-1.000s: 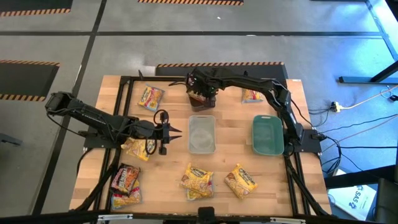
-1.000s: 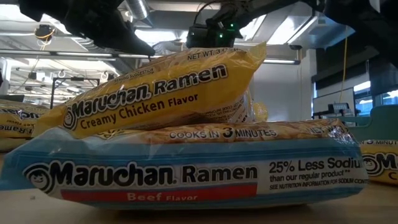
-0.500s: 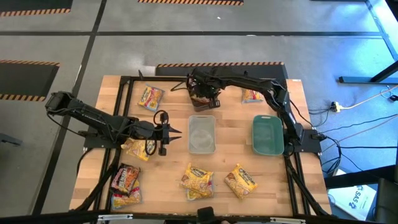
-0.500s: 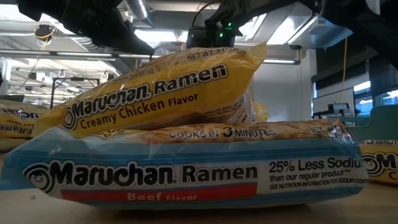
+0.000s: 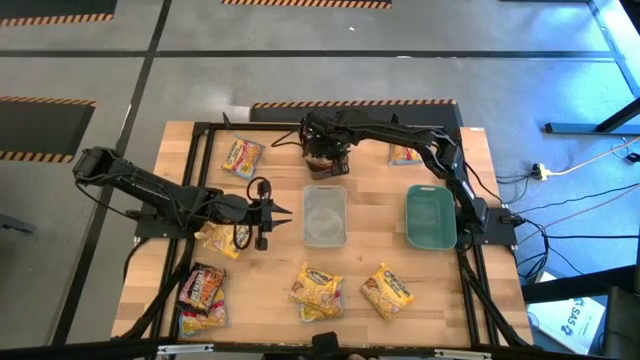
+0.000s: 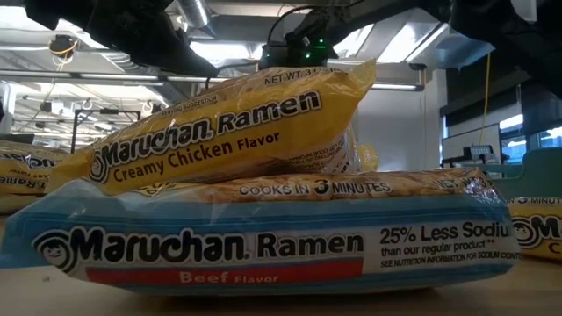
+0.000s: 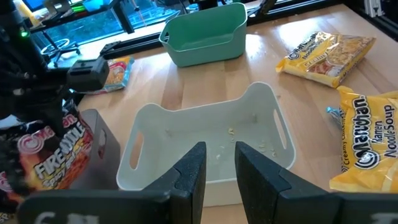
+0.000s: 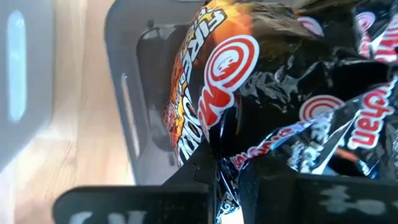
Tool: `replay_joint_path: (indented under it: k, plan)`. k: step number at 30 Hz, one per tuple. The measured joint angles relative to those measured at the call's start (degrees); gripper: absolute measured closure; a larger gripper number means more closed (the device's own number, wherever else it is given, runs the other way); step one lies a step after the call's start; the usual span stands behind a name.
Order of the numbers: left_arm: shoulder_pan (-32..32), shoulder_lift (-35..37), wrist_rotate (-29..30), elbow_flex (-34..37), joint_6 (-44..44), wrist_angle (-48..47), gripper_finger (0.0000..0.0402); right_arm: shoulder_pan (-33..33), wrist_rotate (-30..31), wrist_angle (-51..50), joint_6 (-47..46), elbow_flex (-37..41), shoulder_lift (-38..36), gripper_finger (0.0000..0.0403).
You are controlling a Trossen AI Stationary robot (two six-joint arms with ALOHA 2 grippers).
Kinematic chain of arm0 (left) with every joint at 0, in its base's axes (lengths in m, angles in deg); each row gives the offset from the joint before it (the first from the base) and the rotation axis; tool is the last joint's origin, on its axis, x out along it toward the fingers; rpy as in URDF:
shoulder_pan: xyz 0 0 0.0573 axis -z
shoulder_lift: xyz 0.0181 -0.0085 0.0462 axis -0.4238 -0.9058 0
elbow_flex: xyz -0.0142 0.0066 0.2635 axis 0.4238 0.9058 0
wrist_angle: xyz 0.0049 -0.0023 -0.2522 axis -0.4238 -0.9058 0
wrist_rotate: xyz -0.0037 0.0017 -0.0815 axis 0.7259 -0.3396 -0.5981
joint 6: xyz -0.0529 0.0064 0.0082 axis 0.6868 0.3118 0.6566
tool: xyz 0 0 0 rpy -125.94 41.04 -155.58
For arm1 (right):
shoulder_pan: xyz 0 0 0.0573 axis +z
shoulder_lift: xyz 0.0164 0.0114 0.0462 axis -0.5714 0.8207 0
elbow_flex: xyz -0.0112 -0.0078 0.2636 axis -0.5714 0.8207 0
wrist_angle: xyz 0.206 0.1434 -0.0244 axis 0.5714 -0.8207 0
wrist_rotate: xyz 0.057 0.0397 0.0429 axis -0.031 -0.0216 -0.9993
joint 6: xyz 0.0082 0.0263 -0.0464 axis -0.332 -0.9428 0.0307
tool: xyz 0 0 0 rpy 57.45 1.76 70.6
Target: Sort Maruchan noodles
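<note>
Dark Maruchan packet (image 8: pixel 261 93) is hanging over the dark grey bin (image 5: pixel 322 163) at the far side of the surface (image 5: pixel 370 195) — the right gripper (image 5: pixel 325 158) is pinching its edge between nearly closed fingers (image 8: pixel 199 171). Left gripper (image 5: pixel 283 212) is hovering just beside the clear bin (image 5: pixel 324 215), fingers (image 7: pixel 189 174) slightly parted and holding nothing. Other packets are lying scattered — yellow ones (image 5: pixel 318 290) near the front edge, the teal bin (image 5: pixel 431 216) beside the clear one.

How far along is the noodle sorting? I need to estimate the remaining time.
Barely begun. The right gripper holds a dark Fire packet shut in its jaws over the dark grey bin. The clear bin and teal bin hold no packets. The left gripper hovers empty; about eight packets, such as the yellow ones, lie loose.
</note>
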Motion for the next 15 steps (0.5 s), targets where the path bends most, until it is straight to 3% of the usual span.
replay_joint_path:
  k: [4,15]
  plan:
    - [0.0,0.0,0.0,0.0,0.0,0.1,0.0323,-0.8,-2.2,1.8,-2.1,-0.2,0.7,0.0386]
    - [-0.1,0.0,0.1,0.0,0.0,0.1,0.0323,-0.3,-0.6,1.0,-2.0,0.2,-0.7,0.0386]
